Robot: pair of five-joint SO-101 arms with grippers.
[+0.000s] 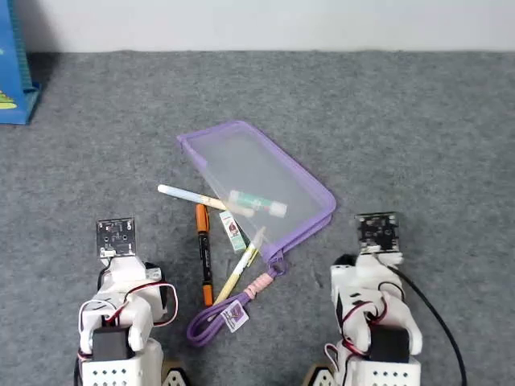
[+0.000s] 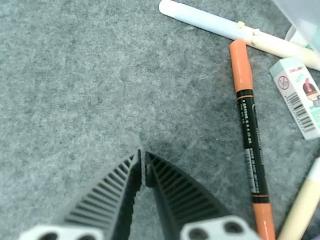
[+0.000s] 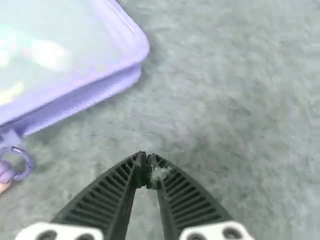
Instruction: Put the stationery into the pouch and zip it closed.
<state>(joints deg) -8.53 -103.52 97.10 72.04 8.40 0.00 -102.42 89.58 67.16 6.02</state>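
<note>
Left gripper [image 2: 144, 160]: tips pressed together, holding nothing, over the grey worktop [image 2: 65, 75]. Just beside it, toward the other arm, an orange pen [image 2: 248, 125]; farther ahead, a white pen [image 2: 210, 22] and an eraser [image 2: 300, 95]. Right gripper [image 3: 146, 162]: likewise together, empty. Ahead of it, toward the left arm, the purple pouch [image 3: 65, 50], lying flat.

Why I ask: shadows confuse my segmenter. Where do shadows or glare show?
High view: even light, no glare on the pouch. Left wrist view: a dim patch between the left gripper and the orange marker. Right wrist view: faint shadow under the pouch's edge.
</note>
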